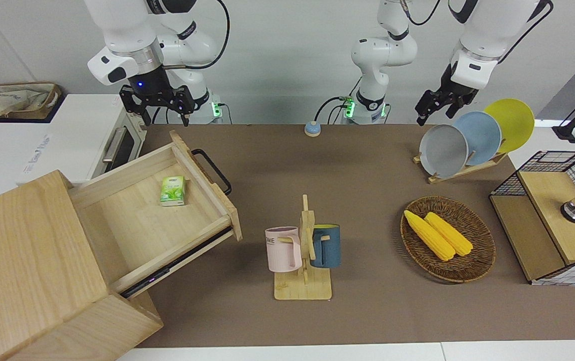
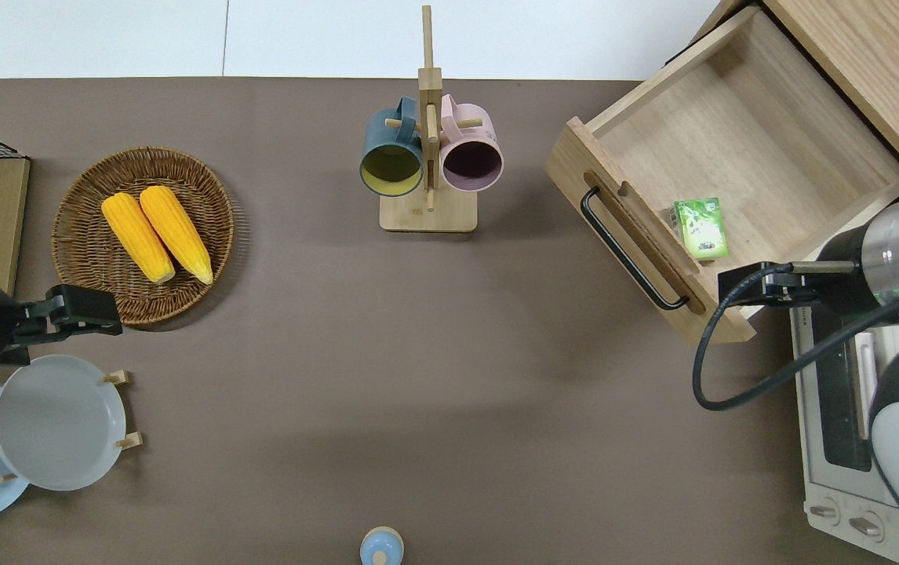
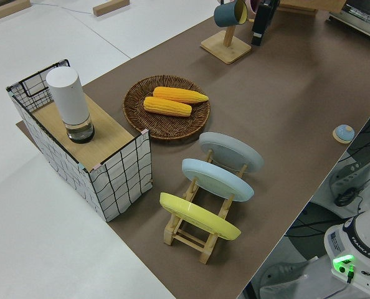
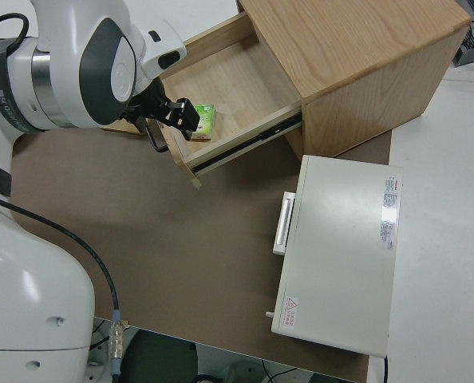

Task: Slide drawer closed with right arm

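Observation:
The pale-wood drawer [image 1: 142, 210] [image 2: 732, 133] [image 4: 221, 88] stands pulled well out of its large pale-wood box [image 1: 26, 260] [image 2: 873, 71], at the right arm's end of the table. Its black bar handle [image 1: 212, 170] [image 2: 626, 247] faces the middle of the table. A green tissue pack [image 1: 173, 190] [image 2: 700, 227] lies inside, close to the front panel. My right gripper [image 1: 164, 116] [image 2: 736, 286] [image 4: 181, 116] hangs open and empty over the drawer front's corner nearest the robots. It touches nothing. The left arm is parked, its gripper [image 1: 435, 113] [image 2: 81, 310] open.
A white toaster oven [image 1: 82, 140] [image 2: 842, 408] stands beside the drawer, nearer the robots. Mid-table is a mug rack [image 1: 303, 250] with two mugs. Toward the left arm's end are a basket with corn [image 1: 448, 238], a plate rack [image 1: 468, 140] and a wire-and-wood box [image 1: 553, 215].

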`<state>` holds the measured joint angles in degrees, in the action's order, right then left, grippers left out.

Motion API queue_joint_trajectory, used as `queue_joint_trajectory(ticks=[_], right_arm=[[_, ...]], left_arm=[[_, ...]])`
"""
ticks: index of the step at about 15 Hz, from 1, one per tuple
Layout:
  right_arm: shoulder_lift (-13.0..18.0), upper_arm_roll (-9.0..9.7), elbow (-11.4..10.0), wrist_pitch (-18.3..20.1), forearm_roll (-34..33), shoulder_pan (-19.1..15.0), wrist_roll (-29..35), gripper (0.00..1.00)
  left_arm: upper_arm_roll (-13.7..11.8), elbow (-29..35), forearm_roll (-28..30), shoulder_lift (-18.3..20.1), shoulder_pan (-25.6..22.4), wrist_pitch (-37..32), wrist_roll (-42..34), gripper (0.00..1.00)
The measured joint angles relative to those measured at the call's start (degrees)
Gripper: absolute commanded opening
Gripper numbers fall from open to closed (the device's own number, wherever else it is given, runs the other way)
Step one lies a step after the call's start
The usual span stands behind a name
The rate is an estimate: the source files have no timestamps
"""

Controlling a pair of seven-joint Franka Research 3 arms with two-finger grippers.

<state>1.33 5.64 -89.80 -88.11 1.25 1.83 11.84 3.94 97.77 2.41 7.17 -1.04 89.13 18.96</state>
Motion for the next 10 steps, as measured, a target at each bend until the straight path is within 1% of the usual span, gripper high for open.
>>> queue_joint_trajectory(ticks=[1,4,5,10], right_arm=[[0.1,0.0,0.0,0.37,0.0,0.01,0.0,0.985],[0.1,-2.14,0.11,1.49,-0.08,2.28,0.0,0.985],[0.1,-2.44,0.15,1.6,-0.21,2.63,0.0,0.985],[0.1,-2.47,0.24,1.7,-0.84,3.1,0.0,0.985]], left_arm=[[0.0,0.0,0.0,0.0,0.0,0.0,0.0,0.99],[0.0,0.0,0.0,0.0,0.0,0.0,0.0,0.99],[0.0,0.0,0.0,0.0,0.0,0.0,0.0,0.99],[0.0,0.0,0.0,0.0,0.0,0.0,0.0,0.99]])
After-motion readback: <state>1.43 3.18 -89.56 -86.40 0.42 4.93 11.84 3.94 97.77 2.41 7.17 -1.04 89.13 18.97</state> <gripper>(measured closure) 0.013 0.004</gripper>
